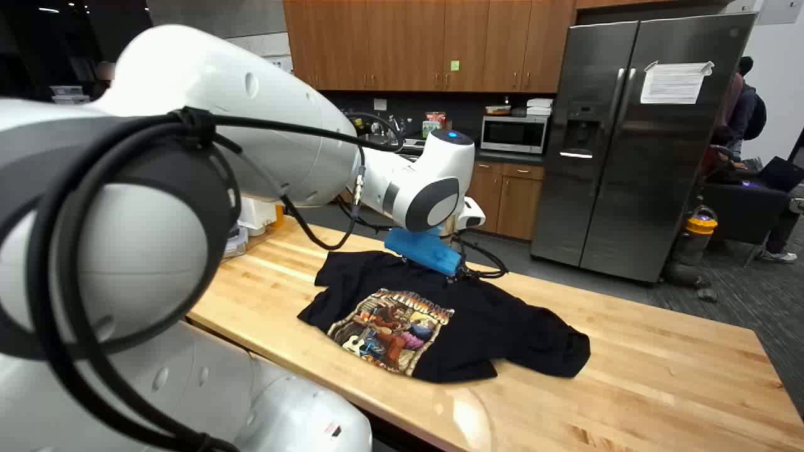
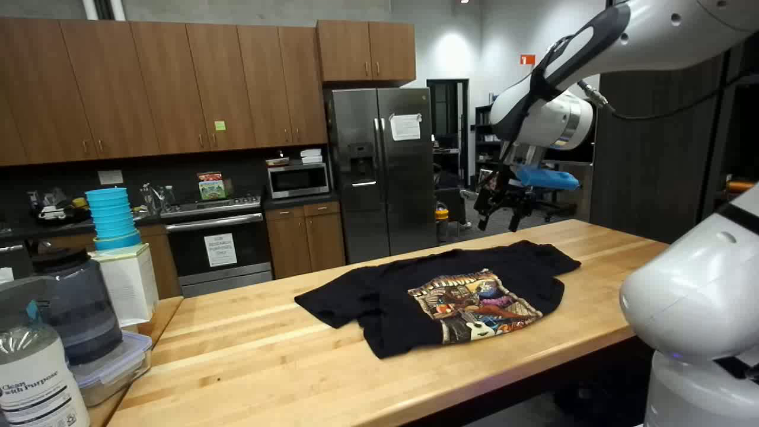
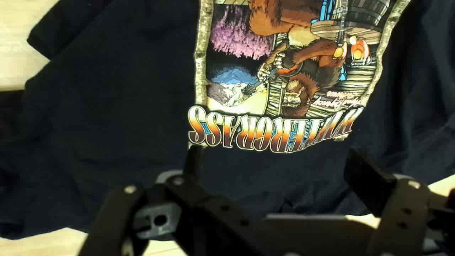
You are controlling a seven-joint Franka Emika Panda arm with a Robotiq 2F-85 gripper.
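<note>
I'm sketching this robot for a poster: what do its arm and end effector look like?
The Franka arm is glossy white and rounded, with grey and black joint covers. Black cables run along it, and a small blue light shows toward its far end. The end effector is mostly black, with two jointed, flat-padded fingers; a bright blue block sits beside it.

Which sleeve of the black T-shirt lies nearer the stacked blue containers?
The sleeve at picture left in both exterior views, pointing toward the blue containers; the opposite sleeve points away.
</note>
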